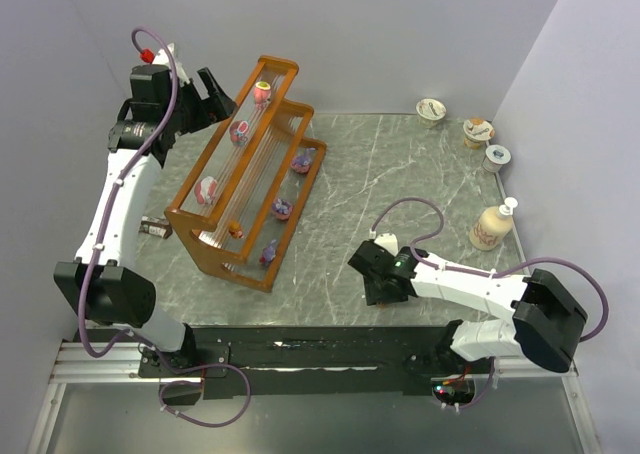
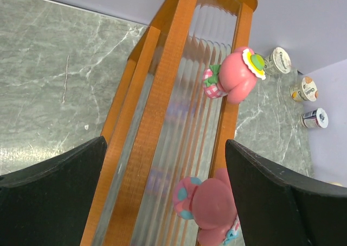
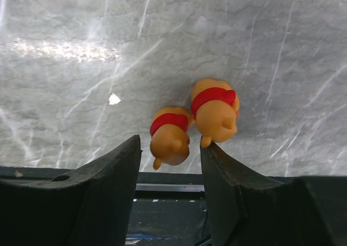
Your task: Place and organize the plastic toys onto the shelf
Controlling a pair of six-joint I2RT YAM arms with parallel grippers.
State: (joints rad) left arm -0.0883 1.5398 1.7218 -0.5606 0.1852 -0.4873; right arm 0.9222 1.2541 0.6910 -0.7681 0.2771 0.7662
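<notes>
Seven-ish plastic toys (image 1: 283, 209) are on the shelf (image 1: 215, 254), upper left of the top view. Two orange ones (image 3: 214, 111) are left on the table (image 1: 400, 174); the right gripper (image 3: 172, 144) sits open around one, no grip yet. Left gripper (image 2: 165, 144) is wide open over the top tier.

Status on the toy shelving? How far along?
Mostly done: several pink toys and purple toys sit on the shelf. In hand: right gripper open around one orange toy on the table; second orange toy beside it. Left to shelve: both. Left gripper open, empty.
</notes>
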